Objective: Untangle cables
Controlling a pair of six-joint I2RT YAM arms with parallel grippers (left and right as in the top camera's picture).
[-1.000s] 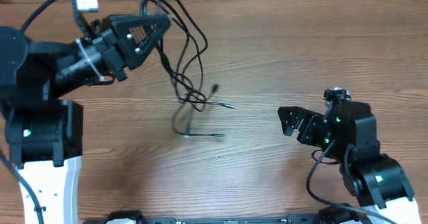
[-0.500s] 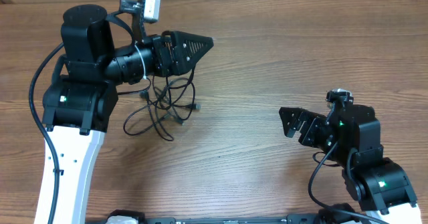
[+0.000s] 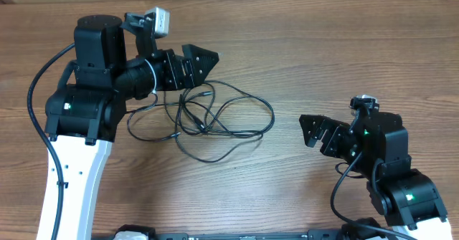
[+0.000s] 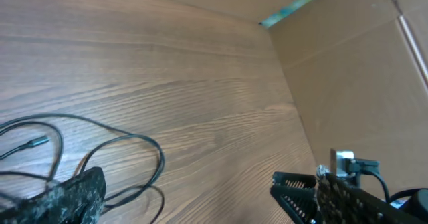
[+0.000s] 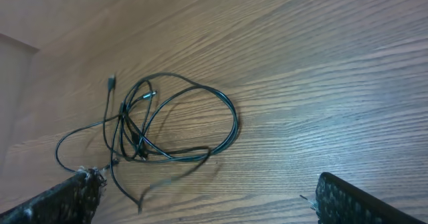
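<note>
The cables point(image 3: 203, 125) lie flat on the wooden table point(image 3: 301, 39) left of centre in the overhead view. They spread in wide loose loops, but several strands cross in a knot near the middle, so by my reading the untangling is only partly done. The loops are opened out, yet no cord lies apart from the others. The left gripper point(image 3: 204, 62) hovers well above the upper edge of the heap. Its jaws look parted and nothing seems caught between them, though strands run far beneath it. The right gripper point(image 3: 307, 130) sits well apart to the right, with its jaws spread and nothing in them.

From the left wrist, one loop of the cables point(image 4: 159, 158) curves over the wood at lower left, with a small plug end near the frame edge. Both fingers of the left gripper show, low in the corners and gripping no cord. That fits a wide opening. The right gripper point(image 4: 287, 187) shows across the table.

From the right wrist, the cables point(image 5: 134, 134) appear as one big ring with smaller loops bunched and crossing at its left side. Two plug ends poke out at the top. The right gripper point(image 5: 207, 184) has its fingers far apart at the bottom corners, clear of the cords, with bare wood between them.
</note>
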